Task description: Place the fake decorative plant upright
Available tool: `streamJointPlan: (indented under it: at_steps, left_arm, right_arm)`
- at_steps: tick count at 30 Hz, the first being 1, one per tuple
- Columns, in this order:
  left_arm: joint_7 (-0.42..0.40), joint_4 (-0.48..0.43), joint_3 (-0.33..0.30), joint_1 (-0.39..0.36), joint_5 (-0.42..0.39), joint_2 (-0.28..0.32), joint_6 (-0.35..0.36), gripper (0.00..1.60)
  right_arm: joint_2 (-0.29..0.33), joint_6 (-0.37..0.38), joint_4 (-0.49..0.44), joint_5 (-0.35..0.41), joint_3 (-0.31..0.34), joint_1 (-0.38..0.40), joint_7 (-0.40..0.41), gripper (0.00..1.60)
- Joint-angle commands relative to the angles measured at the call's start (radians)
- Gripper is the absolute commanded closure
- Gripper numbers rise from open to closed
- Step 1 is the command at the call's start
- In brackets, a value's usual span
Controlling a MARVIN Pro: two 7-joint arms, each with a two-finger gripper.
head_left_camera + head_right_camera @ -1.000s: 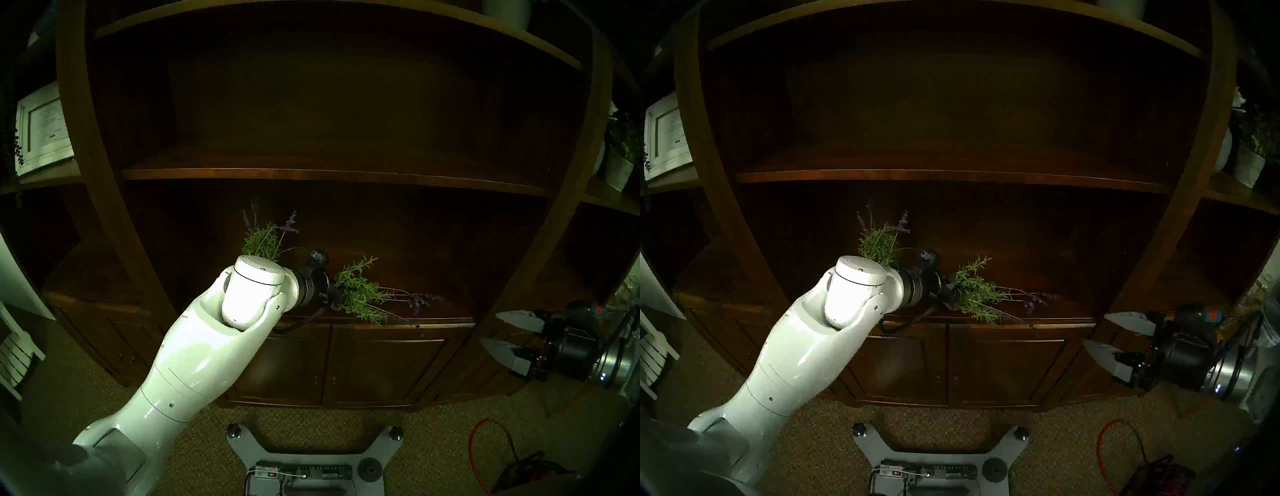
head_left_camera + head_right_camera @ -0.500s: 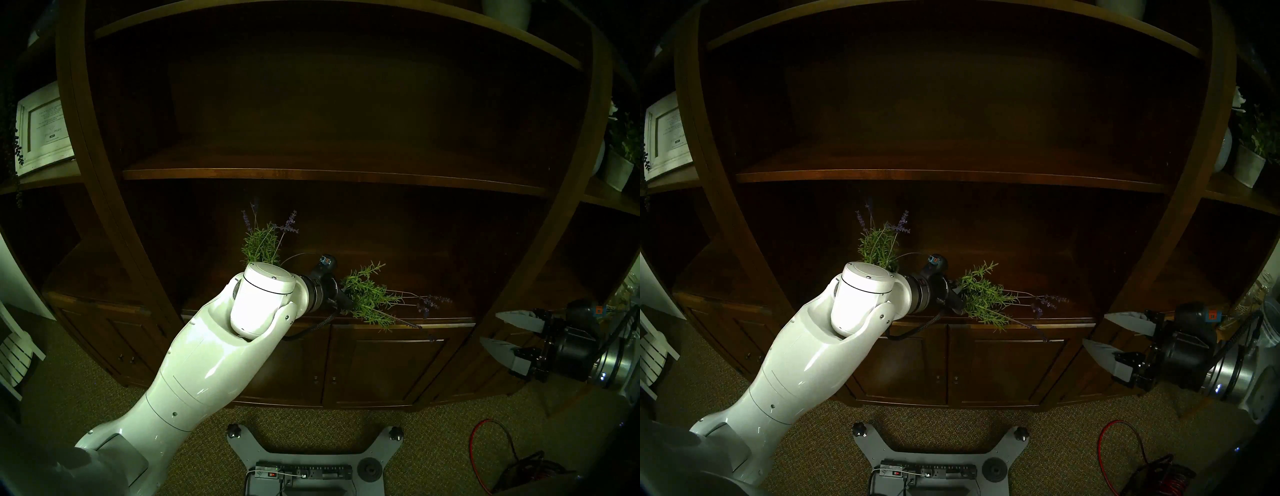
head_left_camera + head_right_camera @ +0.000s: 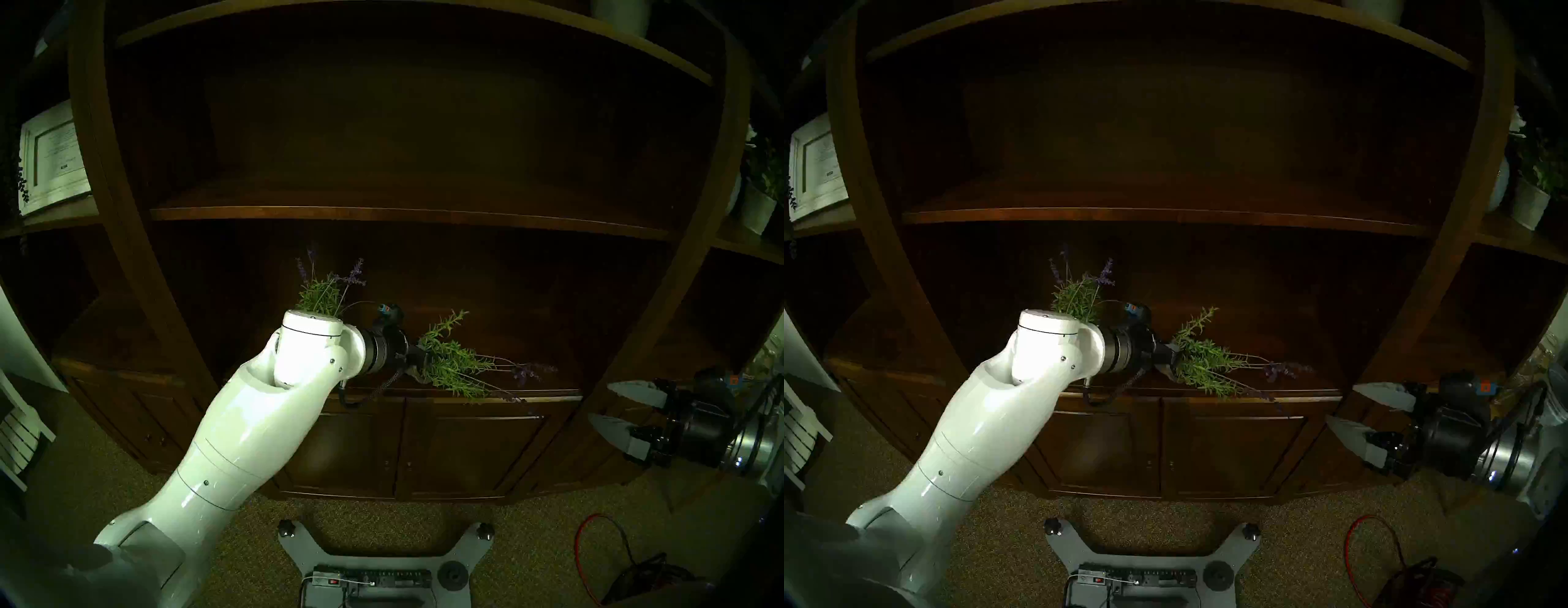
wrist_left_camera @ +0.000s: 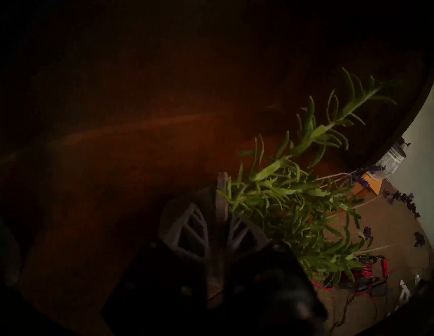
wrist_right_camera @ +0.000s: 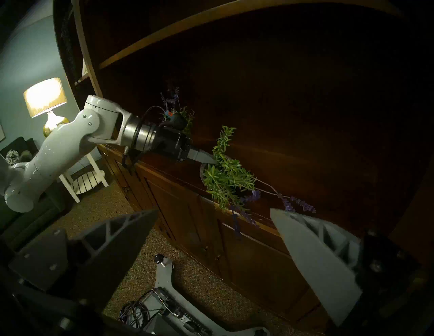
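A dark wooden shelf unit [image 3: 407, 214] fills the dim room, cupboards below. On its lowest shelf the left gripper [image 5: 212, 160] is pinched shut on the rim of the pot [image 4: 222, 192], with the plant [image 3: 456, 367] tipped on its side, leaves and purple flowers [image 3: 528, 372] pointing right over the shelf's front edge. A second plant [image 3: 324, 293] stands upright just behind the left wrist. Far right, the right gripper [image 3: 611, 403] hangs wide open, empty.

Dim fisheye views, dark rims, glare on white arm [image 3: 254, 424], left-wrist blur
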Motion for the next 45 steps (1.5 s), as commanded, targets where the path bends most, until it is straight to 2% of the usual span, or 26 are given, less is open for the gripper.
streamJointPlan:
  at_steps: [1, 6, 9, 11, 16, 31, 45]
  left_arm:
    - [0.016, 0.049, -0.011, -0.036, -0.112, 0.017, 0.001, 1.60]
    - [0.051, 0.074, -0.010, -0.058, -0.210, 0.037, 0.001, 1.60]
    - [0.065, 0.084, -0.007, -0.069, -0.242, 0.046, 0.001, 1.60]
    - [0.093, 0.087, 0.001, -0.083, -0.297, 0.062, 0.001, 1.60]
    - [0.144, 0.079, 0.018, -0.094, -0.357, 0.081, 0.001, 1.60]
    - [0.256, -0.009, 0.032, -0.056, -0.433, 0.137, 0.001, 1.60]
    - [0.304, -0.039, 0.039, -0.037, -0.458, 0.167, 0.001, 1.60]
  right_arm:
    - [0.000, -0.005, -0.002, -0.002, 0.002, 0.003, 0.001, 0.00]
    - [0.000, -0.005, -0.002, -0.002, 0.002, 0.003, 0.001, 0.00]
    - [0.000, -0.005, -0.002, -0.002, 0.002, 0.003, 0.001, 0.00]
    - [0.000, -0.005, -0.002, -0.002, 0.002, 0.003, 0.001, 0.00]
    - [0.000, -0.005, -0.003, -0.003, 0.002, 0.003, 0.001, 0.00]
    - [0.000, -0.005, -0.002, -0.003, 0.002, 0.003, 0.001, 0.00]
    - [0.000, -0.005, -0.003, -0.003, 0.002, 0.003, 0.001, 0.00]
